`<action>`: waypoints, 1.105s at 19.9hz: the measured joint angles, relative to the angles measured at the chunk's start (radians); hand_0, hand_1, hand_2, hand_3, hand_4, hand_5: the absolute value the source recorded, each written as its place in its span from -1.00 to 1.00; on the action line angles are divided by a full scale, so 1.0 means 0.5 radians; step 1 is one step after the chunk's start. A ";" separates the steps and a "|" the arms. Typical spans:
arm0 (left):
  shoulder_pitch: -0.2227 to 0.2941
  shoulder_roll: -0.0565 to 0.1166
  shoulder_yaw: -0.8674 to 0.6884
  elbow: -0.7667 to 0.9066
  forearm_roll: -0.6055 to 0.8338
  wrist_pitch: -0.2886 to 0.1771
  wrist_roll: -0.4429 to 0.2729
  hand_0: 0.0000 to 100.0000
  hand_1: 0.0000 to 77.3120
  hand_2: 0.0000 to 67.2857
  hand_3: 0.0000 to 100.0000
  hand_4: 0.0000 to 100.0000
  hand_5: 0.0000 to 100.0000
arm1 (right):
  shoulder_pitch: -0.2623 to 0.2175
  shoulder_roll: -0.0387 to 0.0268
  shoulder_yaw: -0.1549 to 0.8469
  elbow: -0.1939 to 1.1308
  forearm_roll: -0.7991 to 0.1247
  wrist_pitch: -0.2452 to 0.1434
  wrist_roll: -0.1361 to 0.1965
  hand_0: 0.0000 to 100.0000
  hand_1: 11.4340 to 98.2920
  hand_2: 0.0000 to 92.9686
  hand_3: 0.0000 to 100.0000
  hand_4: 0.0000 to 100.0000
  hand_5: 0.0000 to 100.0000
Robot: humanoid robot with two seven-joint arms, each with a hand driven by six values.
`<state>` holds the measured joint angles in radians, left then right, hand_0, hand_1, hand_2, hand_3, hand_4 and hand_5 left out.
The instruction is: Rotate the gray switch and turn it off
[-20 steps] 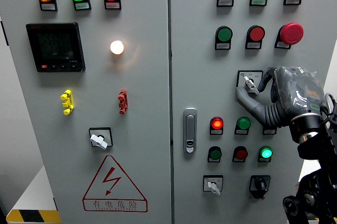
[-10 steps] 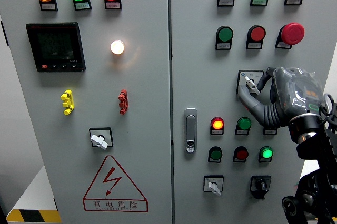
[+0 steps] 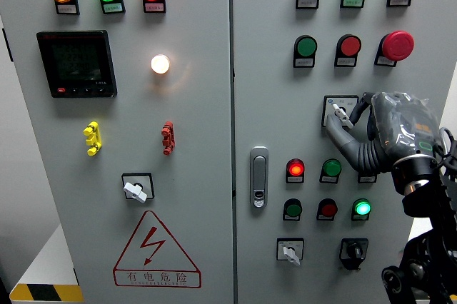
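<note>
A: We start with the small gray rotary switch on its square black-framed plate [image 3: 340, 111], on the right door of the pale gray cabinet, right of the middle and below the row with the red mushroom-shaped stop button [image 3: 396, 45]. Its little lever points up and to the left, tilted off vertical.

B: And our right hand, the gray one under a clear plastic cover [image 3: 389, 129], sits just right of that plate. One dark finger [image 3: 344, 140] curves in from below and reaches the lever. We judge it is touching or pinching it, with a second finger coming over the right edge of the plate.

A: So the fingers are narrowed around the lever, not spread. Whether the grip is firm, we cannot tell from this angle.

B: How far along are we, then?

A: The reach is done, contact looks made. The turn itself we judge unfinished: the lever sits slanted, and no mark we can read tells which position is off.

B: Around it, the round red lamp [image 3: 294, 169] just below glows, and a green lamp [image 3: 361, 208] lower right glows too. On the left door the round white lamp [image 3: 160, 64] is lit. None of these tells us the switch is off.

A: What is left is the twist to its stop, then letting go. Our left hand does not show anywhere.
</note>
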<state>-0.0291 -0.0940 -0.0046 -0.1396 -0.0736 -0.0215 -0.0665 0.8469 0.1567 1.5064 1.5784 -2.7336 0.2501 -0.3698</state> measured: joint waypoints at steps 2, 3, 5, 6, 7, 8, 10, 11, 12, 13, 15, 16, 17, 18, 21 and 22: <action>0.000 0.000 0.000 0.000 0.000 0.000 0.000 -1.00 -1.00 -0.61 -0.63 -0.81 -0.76 | 0.000 0.000 -0.002 0.001 0.000 0.000 -0.003 -0.10 -0.65 0.44 1.00 0.84 1.00; 0.000 0.000 0.000 0.000 0.000 0.000 0.000 -1.00 -1.00 -0.61 -0.63 -0.81 -0.76 | 0.002 0.000 -0.002 0.003 0.000 0.000 -0.003 -0.09 -0.65 0.44 1.00 0.84 1.00; 0.000 0.000 0.000 0.000 0.000 0.000 0.000 -1.00 -1.00 -0.61 -0.63 -0.81 -0.76 | 0.002 0.000 -0.003 0.003 0.000 0.000 -0.003 -0.09 -0.66 0.49 1.00 0.84 1.00; 0.000 -0.001 0.000 0.000 0.000 0.000 0.000 -1.00 -1.00 -0.61 -0.63 -0.81 -0.76 | 0.003 0.000 -0.003 0.004 0.000 0.000 -0.003 -0.08 -0.65 0.48 1.00 0.84 1.00; 0.000 -0.001 0.000 0.000 0.000 0.000 0.000 -1.00 -1.00 -0.61 -0.63 -0.81 -0.76 | 0.003 0.000 -0.003 0.004 0.000 0.000 -0.003 -0.08 -0.65 0.48 1.00 0.84 1.00; 0.000 -0.001 0.000 0.000 0.000 0.000 0.000 -1.00 -1.00 -0.61 -0.63 -0.81 -0.76 | 0.003 0.000 -0.003 0.004 0.000 0.000 -0.003 -0.08 -0.65 0.48 1.00 0.84 1.00; 0.000 0.000 0.000 0.000 0.000 0.000 0.000 -1.00 -1.00 -0.61 -0.63 -0.81 -0.76 | 0.003 0.000 -0.003 0.004 0.000 0.000 -0.003 -0.07 -0.65 0.48 1.00 0.84 1.00; 0.000 0.000 0.000 0.000 0.000 0.000 0.000 -1.00 -1.00 -0.61 -0.63 -0.81 -0.76 | 0.003 0.000 -0.004 0.004 0.000 0.000 -0.003 -0.07 -0.65 0.48 1.00 0.84 1.00; 0.000 0.000 0.000 0.000 0.000 0.000 0.000 -1.00 -1.00 -0.61 -0.63 -0.81 -0.76 | 0.003 0.000 -0.004 0.004 0.000 0.000 -0.003 -0.07 -0.63 0.49 1.00 0.84 1.00; 0.000 0.000 0.000 0.000 0.000 0.000 0.000 -1.00 -1.00 -0.61 -0.63 -0.81 -0.76 | 0.003 0.000 -0.004 0.004 0.000 0.000 -0.003 -0.07 -0.62 0.50 1.00 0.84 1.00; 0.000 0.001 0.000 0.000 0.000 0.000 0.001 -1.00 -1.00 -0.61 -0.63 -0.81 -0.76 | 0.003 0.000 -0.004 0.004 0.000 0.000 -0.003 -0.05 -0.62 0.51 1.00 0.84 1.00; 0.000 0.001 0.000 0.000 0.000 0.000 0.001 -1.00 -1.00 -0.61 -0.63 -0.81 -0.76 | 0.003 0.000 -0.004 0.004 0.000 0.000 -0.003 -0.05 -0.61 0.52 1.00 0.84 1.00; 0.000 0.001 0.000 0.000 0.000 0.000 0.001 -1.00 -1.00 -0.61 -0.63 -0.81 -0.76 | 0.005 0.000 -0.004 0.004 0.000 0.000 -0.003 -0.04 -0.61 0.53 1.00 0.84 1.00; 0.000 0.001 0.000 0.000 0.000 0.000 0.001 -1.00 -1.00 -0.61 -0.63 -0.81 -0.76 | 0.007 0.000 -0.004 0.004 0.000 0.000 -0.003 -0.03 -0.61 0.53 1.00 0.84 1.00; 0.000 0.001 0.000 0.000 0.000 0.000 0.001 -1.00 -1.00 -0.61 -0.63 -0.81 -0.76 | 0.009 0.002 -0.003 0.005 0.000 0.000 -0.004 0.01 -0.61 0.55 1.00 0.84 1.00; 0.000 0.001 0.000 0.000 0.000 0.000 0.001 -1.00 -1.00 -0.61 -0.63 -0.81 -0.76 | 0.011 0.002 -0.003 0.006 0.000 0.000 -0.005 0.03 -0.60 0.55 1.00 0.84 1.00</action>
<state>-0.0291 -0.0937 -0.0046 -0.1396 -0.0736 -0.0215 -0.0659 0.8524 0.1578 1.5048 1.5813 -2.7337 0.2500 -0.3721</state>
